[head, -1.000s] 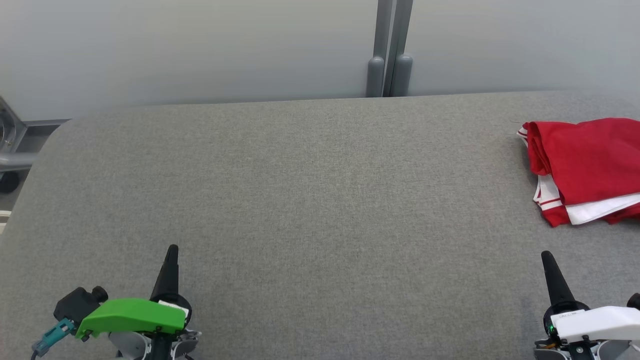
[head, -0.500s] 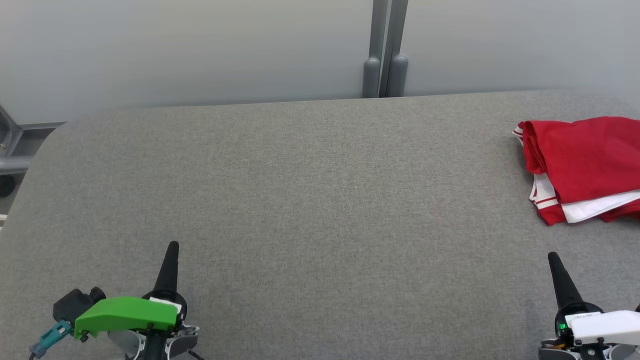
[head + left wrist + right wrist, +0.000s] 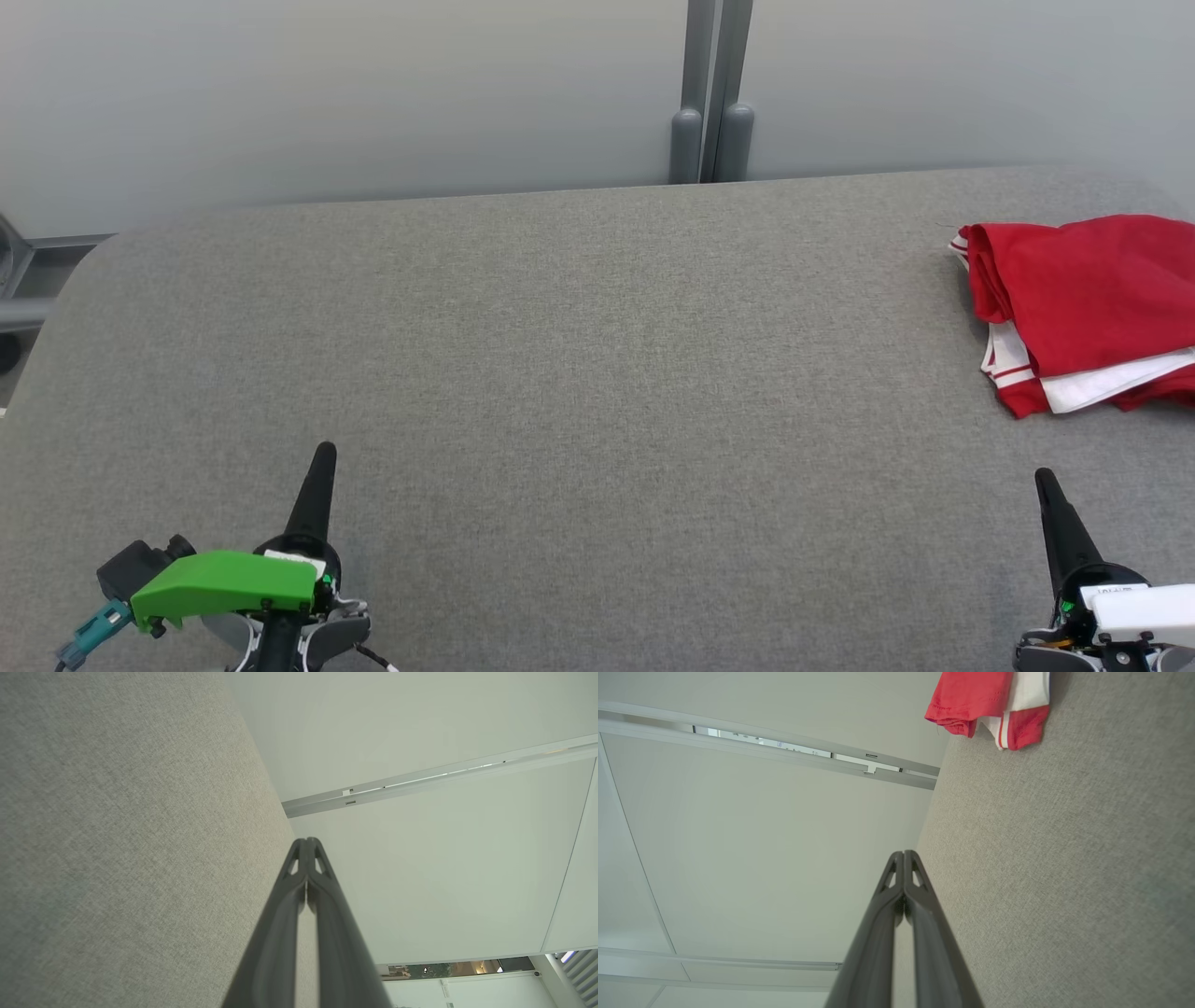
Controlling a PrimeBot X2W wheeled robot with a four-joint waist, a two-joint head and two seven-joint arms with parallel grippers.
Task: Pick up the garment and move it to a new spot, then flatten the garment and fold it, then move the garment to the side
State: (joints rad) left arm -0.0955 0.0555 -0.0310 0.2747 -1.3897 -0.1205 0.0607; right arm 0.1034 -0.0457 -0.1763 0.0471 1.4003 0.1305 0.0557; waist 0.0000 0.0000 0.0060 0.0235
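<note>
Our left gripper, at the lower left of the head view, has its two dark fingers pressed together on nothing. Our right gripper, at the lower right, is pressed together and empty as well. Both wrist views show the tips meeting. Both point up the frame over the grey cloth-covered table. They do not touch it.

The garment lies at the far right of the head view at mid-height, cut off by the frame edge. It sits up the frame from our right gripper and well apart from it.

We judge it light, soft and limp. It should sag and drape when lifted, and the woven tabletop may drag on it. The bulky rolled red edge on its left side looks the easiest place to pinch, once the fingers spread.

It is a folded stack of bright red fabric. A white panel and red-and-white striped trim show along its lower left.
</note>
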